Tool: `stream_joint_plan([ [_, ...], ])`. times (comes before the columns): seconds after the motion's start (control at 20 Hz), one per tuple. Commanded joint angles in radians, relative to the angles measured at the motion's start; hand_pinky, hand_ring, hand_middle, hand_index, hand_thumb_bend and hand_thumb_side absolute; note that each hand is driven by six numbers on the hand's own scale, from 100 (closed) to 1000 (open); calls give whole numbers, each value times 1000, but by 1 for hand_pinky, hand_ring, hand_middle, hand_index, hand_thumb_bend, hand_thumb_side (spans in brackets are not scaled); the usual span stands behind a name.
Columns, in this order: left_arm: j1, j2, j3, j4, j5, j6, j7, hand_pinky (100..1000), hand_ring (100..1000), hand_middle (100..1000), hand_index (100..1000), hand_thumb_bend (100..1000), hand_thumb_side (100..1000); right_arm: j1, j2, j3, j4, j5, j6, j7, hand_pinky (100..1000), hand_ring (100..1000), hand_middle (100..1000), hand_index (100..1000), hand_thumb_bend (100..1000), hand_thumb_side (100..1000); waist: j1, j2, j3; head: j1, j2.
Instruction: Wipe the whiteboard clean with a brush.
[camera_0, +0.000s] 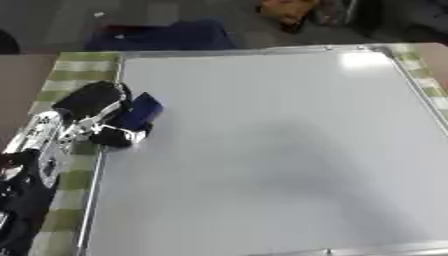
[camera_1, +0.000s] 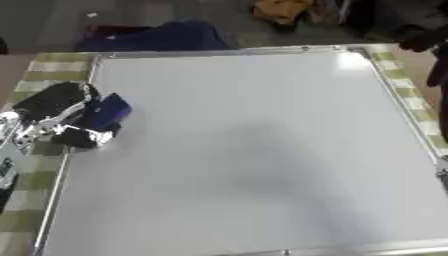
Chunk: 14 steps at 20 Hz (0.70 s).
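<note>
The whiteboard (camera_0: 271, 150) lies flat on a surface covered with a green-and-white checked cloth (camera_0: 74, 75), and as far as can be seen its white face carries no writing or marks; only soft grey shading and a bright glare patch near its far right corner show. Judged from that, the wiping looks essentially finished, though faint residue could hide in the blur, so a last check of the shaded middle would be sensible.

The left robot hand (camera_0: 101, 117) sits at the whiteboard's left edge, about a third of the way down from the far rim, with its fingers curled round a dark blue brush (camera_0: 140, 111). The brush lies just inside the frame, on or just above the white face; which of the two cannot be told.

The right robot hand is not clearly in either view; a dark shape at the whiteboard's far right corner in the right eye view cannot be identified.

What seems left is to put the brush down.
</note>
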<state>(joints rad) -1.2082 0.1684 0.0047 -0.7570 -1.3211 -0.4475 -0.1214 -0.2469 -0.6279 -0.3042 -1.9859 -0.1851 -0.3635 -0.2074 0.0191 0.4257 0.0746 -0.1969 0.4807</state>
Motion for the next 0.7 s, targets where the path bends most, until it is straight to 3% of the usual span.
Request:
stream_joint_plan([
  [0.05, -7, 7, -2, 18, -22, 3, -3, 596, 432, 198, 142, 100, 472, -10, -20, -9, -14, 5, -3, -1, 734, 580, 453, 260, 212, 954, -4, -13, -5, 1, -14],
  [0.7, 2, -61, -50, -26, -15, -65, -32, 590, 427, 193, 141, 100, 479, -16, -19, -9, -14, -5, 2, 0, 734, 580, 453, 261, 211, 954, -2, -19, -10, 6, -9],
])
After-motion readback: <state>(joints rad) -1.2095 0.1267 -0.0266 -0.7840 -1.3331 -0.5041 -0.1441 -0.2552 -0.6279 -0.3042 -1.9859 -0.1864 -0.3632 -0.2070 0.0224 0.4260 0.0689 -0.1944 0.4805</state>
